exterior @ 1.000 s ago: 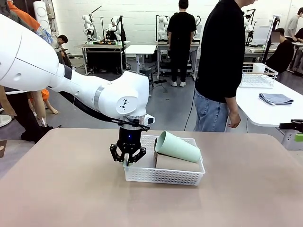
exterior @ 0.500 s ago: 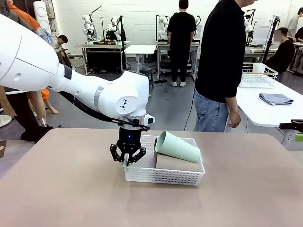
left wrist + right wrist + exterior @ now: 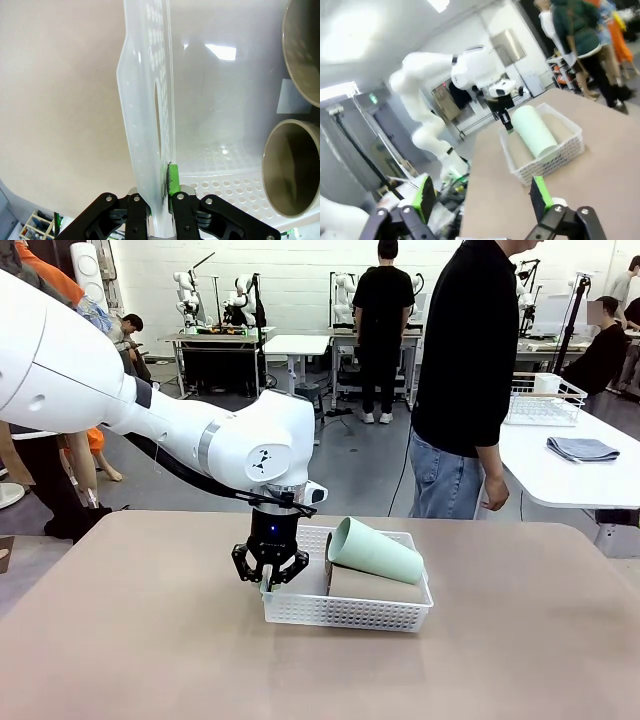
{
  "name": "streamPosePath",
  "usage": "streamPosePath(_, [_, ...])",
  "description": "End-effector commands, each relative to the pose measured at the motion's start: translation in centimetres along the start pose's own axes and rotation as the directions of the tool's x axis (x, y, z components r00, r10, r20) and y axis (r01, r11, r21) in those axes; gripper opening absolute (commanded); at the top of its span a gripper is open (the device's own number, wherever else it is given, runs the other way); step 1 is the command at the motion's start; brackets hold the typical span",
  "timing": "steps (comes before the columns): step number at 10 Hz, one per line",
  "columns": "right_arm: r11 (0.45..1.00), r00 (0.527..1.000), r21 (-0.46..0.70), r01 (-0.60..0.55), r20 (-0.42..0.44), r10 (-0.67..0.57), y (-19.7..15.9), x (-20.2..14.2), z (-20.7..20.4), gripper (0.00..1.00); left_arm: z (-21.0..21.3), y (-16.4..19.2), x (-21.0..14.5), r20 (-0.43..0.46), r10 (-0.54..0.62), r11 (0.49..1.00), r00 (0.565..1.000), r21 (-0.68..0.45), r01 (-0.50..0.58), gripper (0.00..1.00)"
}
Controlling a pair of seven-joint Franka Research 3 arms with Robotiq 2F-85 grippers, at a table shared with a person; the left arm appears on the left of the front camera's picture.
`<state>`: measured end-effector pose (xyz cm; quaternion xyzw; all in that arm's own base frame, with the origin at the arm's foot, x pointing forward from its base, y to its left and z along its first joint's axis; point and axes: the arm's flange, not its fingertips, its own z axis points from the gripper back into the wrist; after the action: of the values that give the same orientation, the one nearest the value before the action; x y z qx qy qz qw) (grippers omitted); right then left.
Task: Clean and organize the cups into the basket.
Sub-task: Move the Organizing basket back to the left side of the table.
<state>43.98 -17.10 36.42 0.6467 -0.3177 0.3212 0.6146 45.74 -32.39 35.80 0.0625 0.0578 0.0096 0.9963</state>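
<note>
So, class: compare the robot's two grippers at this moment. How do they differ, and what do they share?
The left gripper is shut on the basket, pinching its left wall; the right gripper is open and holds nothing. The left gripper points down at the table; the right gripper hangs off to the side, looking across at the basket. Both are black with green pads.

Dark object at the front view's right edge shifted slightly

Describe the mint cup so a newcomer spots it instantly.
On the brown table sits a white lattice basket, its left rim pinched by the left tool. The mint green cup lies on its side atop the taupe cups, the basket's only green one.
</note>
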Motion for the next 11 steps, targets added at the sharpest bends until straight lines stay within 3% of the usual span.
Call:
streamPosePath(1, [0.937,0.936,0.007,0.349,0.037,-0.349,2.0,0.7,2.8,1.00,0.1,0.1,-0.1,0.005,-0.008,1.000,1.000,-0.003,0.008,0.00])
streamPosePath(2, [0.922,0.923,-0.027,0.385,0.021,-0.385,3.7,0.4,4.1,1.00,0.1,0.1,-0.1,0.005,-0.008,1.000,1.000,-0.003,0.008,0.00])
streamPosePath(3, [0.869,0.880,-0.148,0.472,0.023,-0.475,3.6,-0.7,4.7,1.00,0.1,0.1,-0.1,0.005,-0.008,1.000,1.000,-0.003,0.008,0.00])
streamPosePath(6, [0.785,0.825,-0.319,0.531,-0.015,-0.564,3.2,-2.6,6.1,1.00,0.1,0.1,-0.1,0.005,-0.008,1.000,1.000,-0.003,0.008,0.00])
streamPosePath(10, [0.785,0.836,-0.314,0.533,0.051,-0.547,5.0,-2.5,8.1,1.00,0.1,0.1,-0.1,0.005,-0.008,1.000,1.000,-0.003,0.008,0.00])
streamPosePath(11, [0.794,0.842,-0.330,0.511,0.009,-0.539,3.4,-2.4,7.8,1.00,0.1,0.1,-0.1,0.005,-0.008,1.000,1.000,-0.003,0.008,0.00])
